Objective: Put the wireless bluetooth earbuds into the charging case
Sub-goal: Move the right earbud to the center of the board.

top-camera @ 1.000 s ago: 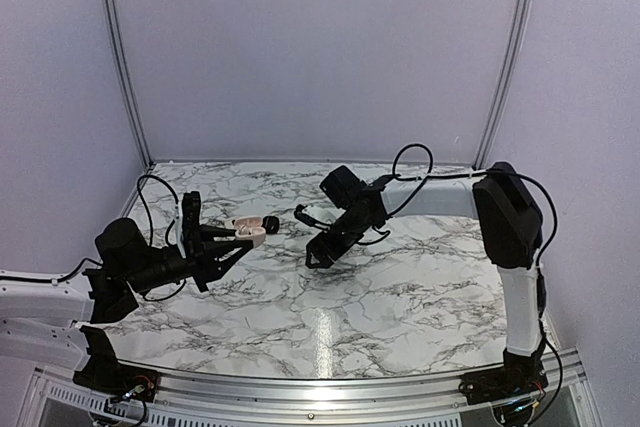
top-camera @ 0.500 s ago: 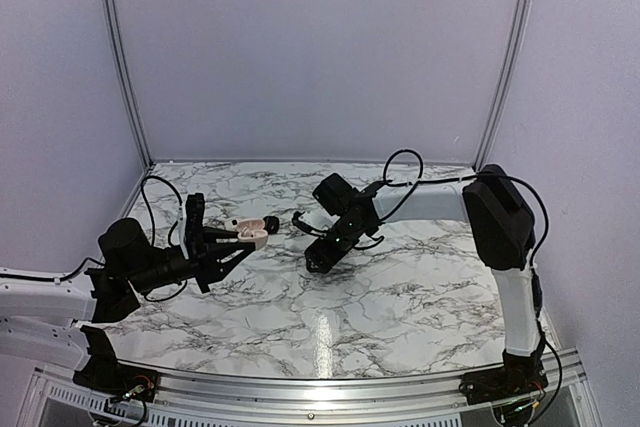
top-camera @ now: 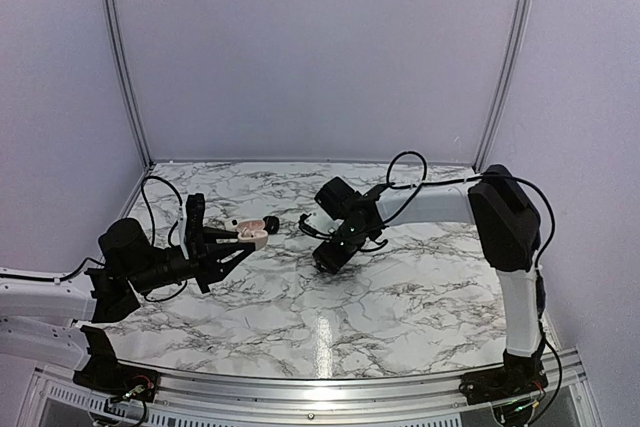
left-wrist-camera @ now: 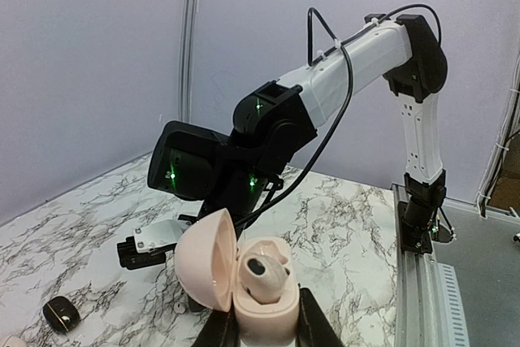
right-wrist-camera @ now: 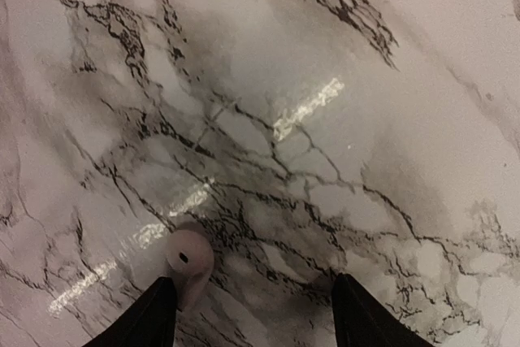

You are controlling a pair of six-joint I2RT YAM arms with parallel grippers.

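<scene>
A: What do we log as changed over the last second?

B: The right arm [top-camera: 430, 202] has shifted slightly away from the case and dipped to the marble table [right-wrist-camera: 366, 119], and its jaws have drawn in somewhat. We read that as the pick of the second bud beginning.

A: State of the right gripper [right-wrist-camera: 256, 297]?

B: Partly open, tips at the table, nothing clamped. The loose pink earbud [right-wrist-camera: 188, 259] lies between the fingers, against the one at the left of the wrist view and well apart from the other.

A: And the left gripper [left-wrist-camera: 266, 327]?

B: Clamped on the base of the pink charging case [left-wrist-camera: 260, 302], held off the table with its lid hinged open. A seated earbud [left-wrist-camera: 262, 267] already fills one socket; we cannot see the other socket.

A: Anything else?

B: A small black rounded object lies on the table, untouched.
</scene>
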